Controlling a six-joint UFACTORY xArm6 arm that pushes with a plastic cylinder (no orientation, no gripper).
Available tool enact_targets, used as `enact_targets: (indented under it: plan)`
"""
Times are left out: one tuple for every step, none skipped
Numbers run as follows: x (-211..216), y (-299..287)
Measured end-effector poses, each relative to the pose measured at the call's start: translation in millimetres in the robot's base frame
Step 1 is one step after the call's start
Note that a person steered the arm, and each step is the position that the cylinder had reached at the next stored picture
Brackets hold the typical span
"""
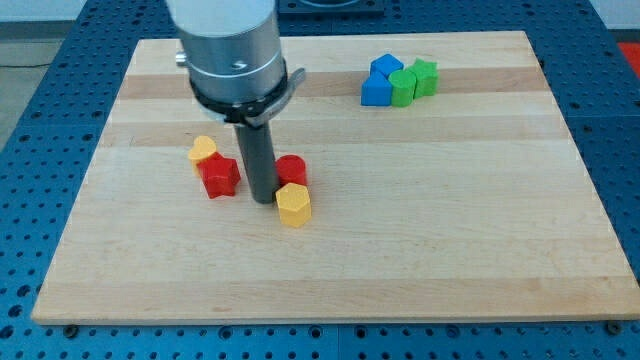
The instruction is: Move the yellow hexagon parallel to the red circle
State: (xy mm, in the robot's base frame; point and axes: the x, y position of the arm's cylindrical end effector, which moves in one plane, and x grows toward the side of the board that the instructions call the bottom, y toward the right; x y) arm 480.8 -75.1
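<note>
Yellow hexagon [293,205], red circle [292,170], red star [219,176], yellow heart [203,150], two blue blocks [379,80], two green blocks [414,80], pale striped wood board [450,200], dark rod [259,160]

We're seeing my tip [264,199] sitting between the red star [219,176] to its left and the red circle [292,170] to its right, with the yellow hexagon [293,205] touching it lower right. The yellow heart [203,150] is lying upper left, and blue [379,82] and green blocks [414,80] are clustering well apart, upper right.

Red star [219,176] touching yellow heart [203,150] — blue [379,80] and green blocks [414,80] clustered at view's top right.
</note>
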Motion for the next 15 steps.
enact_targets:
  plan:
    - [-9.2, -7.7]
    - [-31.4, -9.4]
    - [-41.6, 0.7]
    - [-31.0, 23.0]
    - [-14.6, 35.6]
    - [-8.5, 51.5]
    - [6.9, 73.4]
    - [24.7, 84.6]
    - [35.0, 95.0]
    - [18.0, 95.0]
    - [-18.1, 93.0]
    - [-21.4, 67.2]
    - [-21.4, 34.6]
    - [-8.6, 17.8]
    - [17.6, 7.0]
